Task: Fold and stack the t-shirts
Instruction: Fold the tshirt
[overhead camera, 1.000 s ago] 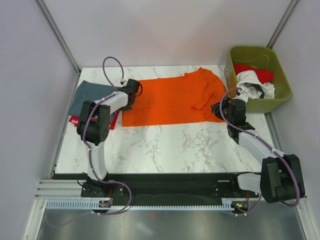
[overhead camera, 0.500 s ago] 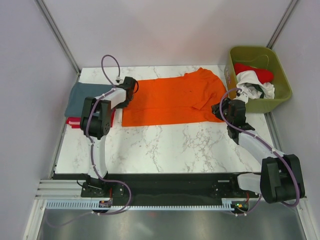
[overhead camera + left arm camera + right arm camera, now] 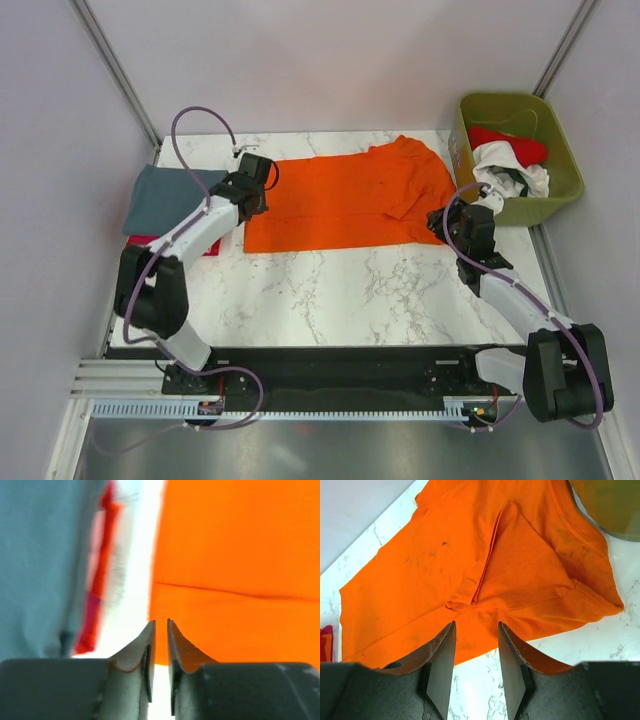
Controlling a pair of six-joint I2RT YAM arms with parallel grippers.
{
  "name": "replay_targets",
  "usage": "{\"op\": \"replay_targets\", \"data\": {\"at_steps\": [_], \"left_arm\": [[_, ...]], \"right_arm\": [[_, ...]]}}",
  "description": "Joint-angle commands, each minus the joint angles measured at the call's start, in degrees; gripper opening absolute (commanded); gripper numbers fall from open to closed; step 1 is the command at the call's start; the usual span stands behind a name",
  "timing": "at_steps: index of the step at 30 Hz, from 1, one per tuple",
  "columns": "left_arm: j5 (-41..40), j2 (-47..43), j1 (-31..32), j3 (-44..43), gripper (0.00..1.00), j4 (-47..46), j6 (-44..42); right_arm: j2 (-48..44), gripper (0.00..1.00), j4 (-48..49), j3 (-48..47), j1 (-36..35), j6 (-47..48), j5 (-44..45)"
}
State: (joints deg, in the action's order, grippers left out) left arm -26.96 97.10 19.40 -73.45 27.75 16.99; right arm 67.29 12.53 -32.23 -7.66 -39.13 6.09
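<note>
left gripper [image 3: 161, 624]: narrow, empty, hovering at orange tee [image 3: 340, 205] edge
right gripper [image 3: 476, 626]: hovering, jaws moderately apart
tip: needing both edges pinched level

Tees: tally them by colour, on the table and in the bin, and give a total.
Orange tee: 1
Grey-blue tee: 1
Red tees: 2, one under the grey-blue, one in the bin
White tee: 1
Total: 5 in view; I cannot tell whether more lie hidden.
</note>
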Motion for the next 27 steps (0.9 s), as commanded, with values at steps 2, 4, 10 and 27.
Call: {"op": "replay_targets", "data": {"at_steps": [2, 4, 10, 27], "left_arm": [[7.2, -12.2, 2.7, 8.9, 0.31, -4.9, 9.9], [11.0, -15.6, 2.7, 15.5, 0.33, -8.3, 14.7], [14.2, -27.7, 2.7, 31.7, 0.45, -18.4, 28.2], [2.3, -19.1, 2.6, 39.0, 0.49, -18.9, 64.2]], "right_arm": [[-2.5, 0.47, 2.4, 1.6, -0.3, -1.4, 2.8], [-3.1, 0.47, 2.9, 2.3, -0.2, -1.6, 3.1], [-3.3, 0.47, 4.7, 3.7, -0.2, -2.3, 3.1], [-3.0, 0.48, 6.4, 5.2, -0.3, -2.6, 3.8]]}}
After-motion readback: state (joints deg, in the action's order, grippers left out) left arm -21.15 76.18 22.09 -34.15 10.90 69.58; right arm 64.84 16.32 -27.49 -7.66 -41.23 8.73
